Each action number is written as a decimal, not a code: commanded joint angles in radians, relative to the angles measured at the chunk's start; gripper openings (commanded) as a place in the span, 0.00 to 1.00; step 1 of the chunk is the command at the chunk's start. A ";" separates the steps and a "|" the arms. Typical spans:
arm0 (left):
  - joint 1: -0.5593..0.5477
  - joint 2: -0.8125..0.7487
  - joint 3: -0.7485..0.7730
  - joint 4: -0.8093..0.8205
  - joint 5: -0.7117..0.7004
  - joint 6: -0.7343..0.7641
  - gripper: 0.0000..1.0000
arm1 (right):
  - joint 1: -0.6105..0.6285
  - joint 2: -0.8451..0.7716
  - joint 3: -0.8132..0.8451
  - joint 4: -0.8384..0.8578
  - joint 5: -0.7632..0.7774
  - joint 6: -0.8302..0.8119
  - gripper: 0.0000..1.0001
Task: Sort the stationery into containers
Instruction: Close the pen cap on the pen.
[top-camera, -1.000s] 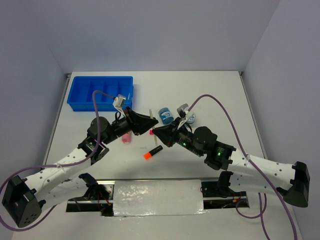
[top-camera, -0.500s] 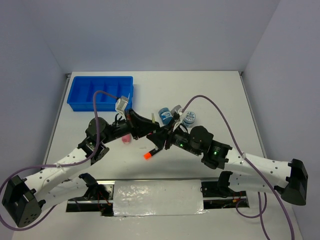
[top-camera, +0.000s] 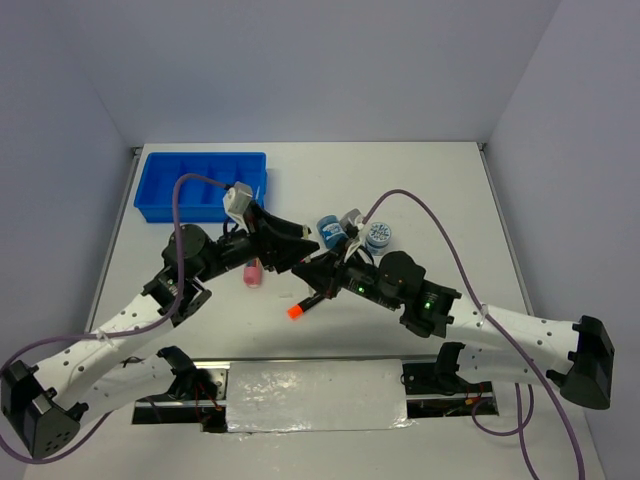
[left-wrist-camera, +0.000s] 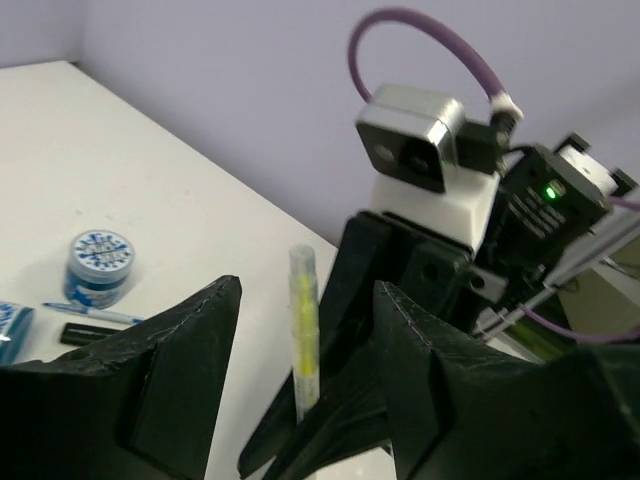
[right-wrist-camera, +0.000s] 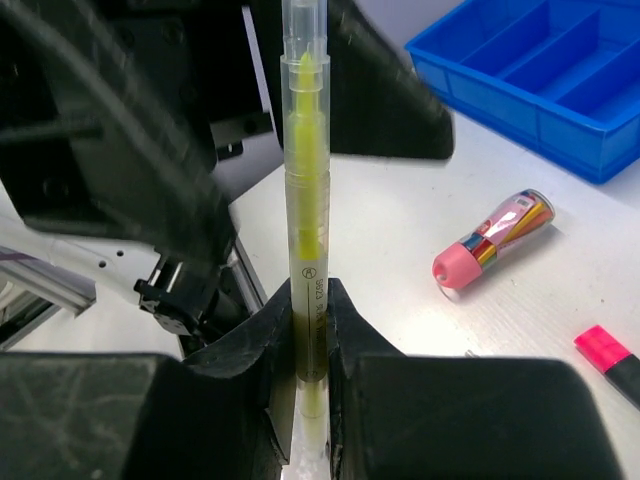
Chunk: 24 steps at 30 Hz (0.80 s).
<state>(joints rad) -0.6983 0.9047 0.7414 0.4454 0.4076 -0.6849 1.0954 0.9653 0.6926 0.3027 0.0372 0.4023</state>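
Now the right fingers (right-wrist-camera: 255, 345) are pressed shut on one yellow pen (right-wrist-camera: 305, 200), gripping its lower barrel so that it stands upright, with its clear capped tip above them. The left fingers (left-wrist-camera: 190, 340) are spread apart, one on each side of that same pen, with a gap showing on both sides. Neither of them touches it in the left wrist view. Seen from overhead, the two sets of fingers meet tip to tip above the middle of the bench (top-camera: 420, 180).

One blue tray (top-camera: 200, 185) sits beyond and to the left of the left fingers, well apart from them. Its narrow compartments run side by side, and nothing can be made out inside them.

One pink tube (top-camera: 252, 272) lies on the bench just to the near left of the left fingers. In the right wrist view it lies on its side, with its pink cap toward the camera.

One black marker with an orange end (top-camera: 308, 302) lies just on the near side of the right fingers. One marker with a pink end (right-wrist-camera: 608, 352) shows at the edge of the right wrist view, beside those fingers.

Two round blue jars (top-camera: 330, 232) (top-camera: 378, 237) stand just beyond the right fingers, near each other but apart. Past the left fingers, the left wrist view shows one thin pen (left-wrist-camera: 95, 313) and one short black marker (left-wrist-camera: 85, 335) lying close together in front of one jar. The colour of that marker's end cannot be told.
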 joint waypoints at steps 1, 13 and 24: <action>-0.004 -0.023 0.084 -0.056 -0.120 0.045 0.68 | 0.003 0.009 0.030 0.029 0.001 -0.003 0.00; -0.006 0.013 0.145 -0.139 -0.201 0.064 0.59 | 0.003 0.026 0.070 -0.014 0.009 -0.003 0.00; -0.010 0.011 0.076 -0.117 -0.136 0.035 0.01 | -0.014 0.078 0.195 -0.102 0.059 -0.039 0.00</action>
<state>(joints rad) -0.7033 0.9264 0.8421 0.3073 0.2398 -0.6540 1.0935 1.0393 0.7887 0.1837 0.0696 0.3912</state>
